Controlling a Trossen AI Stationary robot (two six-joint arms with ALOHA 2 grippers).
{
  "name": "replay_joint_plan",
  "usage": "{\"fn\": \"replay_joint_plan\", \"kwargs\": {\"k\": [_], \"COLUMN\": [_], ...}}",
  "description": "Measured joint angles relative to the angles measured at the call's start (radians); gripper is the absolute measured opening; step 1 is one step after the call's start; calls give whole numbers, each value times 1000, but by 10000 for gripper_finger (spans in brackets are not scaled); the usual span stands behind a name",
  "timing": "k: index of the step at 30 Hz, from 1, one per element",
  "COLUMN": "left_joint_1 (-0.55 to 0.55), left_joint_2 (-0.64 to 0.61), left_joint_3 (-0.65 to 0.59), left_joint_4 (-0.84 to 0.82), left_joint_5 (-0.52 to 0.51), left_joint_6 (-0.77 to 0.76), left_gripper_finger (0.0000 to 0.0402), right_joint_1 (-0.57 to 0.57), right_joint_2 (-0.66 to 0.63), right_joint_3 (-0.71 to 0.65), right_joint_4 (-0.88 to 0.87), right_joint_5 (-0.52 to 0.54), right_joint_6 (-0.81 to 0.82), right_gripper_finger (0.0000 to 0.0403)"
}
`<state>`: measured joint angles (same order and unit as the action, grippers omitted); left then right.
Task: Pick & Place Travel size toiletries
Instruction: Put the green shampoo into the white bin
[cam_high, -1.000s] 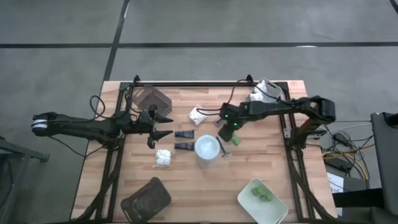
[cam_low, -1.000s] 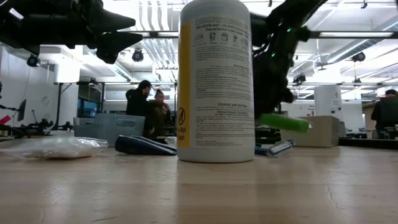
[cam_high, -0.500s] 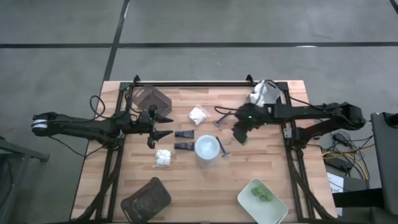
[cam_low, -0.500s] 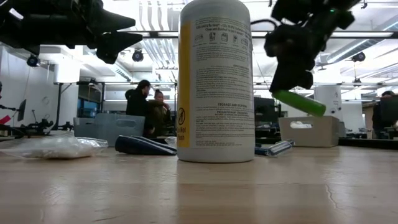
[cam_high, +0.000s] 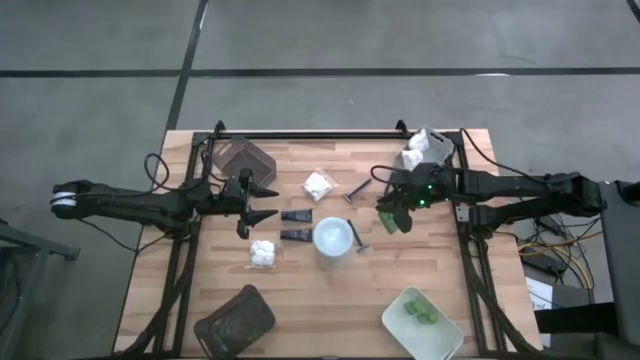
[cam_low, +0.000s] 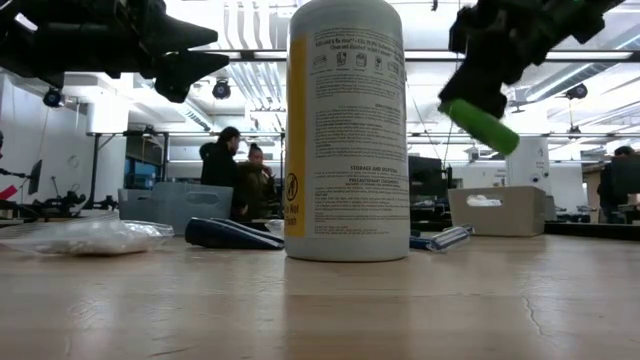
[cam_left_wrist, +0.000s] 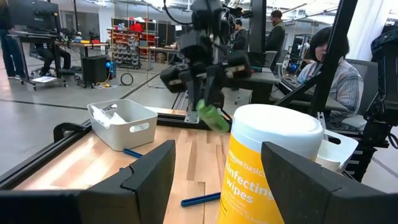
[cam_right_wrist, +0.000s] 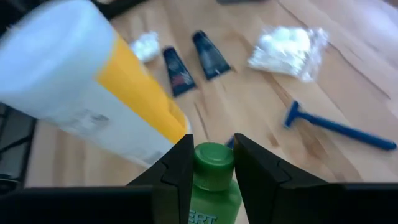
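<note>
A green bottle (cam_right_wrist: 211, 180) is gripped in the right tool (cam_high: 393, 215); green pieces (cam_high: 421, 312) are trayed, packets (cam_high: 262, 252), tubes (cam_high: 295, 235), razors (cam_high: 359, 240) remain; left tool (cam_high: 262, 203) is held wide.

You look straight down on the whole table (cam_high: 330, 290) from high above. Your low camera sits at tabletop height, close behind the yellow bottle (cam_low: 347, 130), facing the room. Each wrist camera looks past its own fingers; both also catch that bottle at frame centre-right and upper left.
</note>
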<state>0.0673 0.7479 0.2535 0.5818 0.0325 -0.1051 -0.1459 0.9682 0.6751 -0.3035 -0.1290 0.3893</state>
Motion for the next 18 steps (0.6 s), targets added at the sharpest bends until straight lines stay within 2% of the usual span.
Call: {"fn": "replay_joint_plan", "kwargs": {"k": [6, 18], "left_joint_1": [0, 1], "left_joint_2": [0, 2], "left_joint_3": [0, 0], "left_joint_4": [0, 17], "left_joint_5": [0, -15], "left_joint_6": [0, 22], "left_gripper_finger": [243, 243], "right_joint_1": [0, 0], "right_joint_2": [-3, -2], "right_joint_3": [80, 201], "right_joint_4": [0, -2], "right_joint_5": [-87, -115], "right_joint_6": [-9, 5], "right_gripper_finger": [93, 89]}}
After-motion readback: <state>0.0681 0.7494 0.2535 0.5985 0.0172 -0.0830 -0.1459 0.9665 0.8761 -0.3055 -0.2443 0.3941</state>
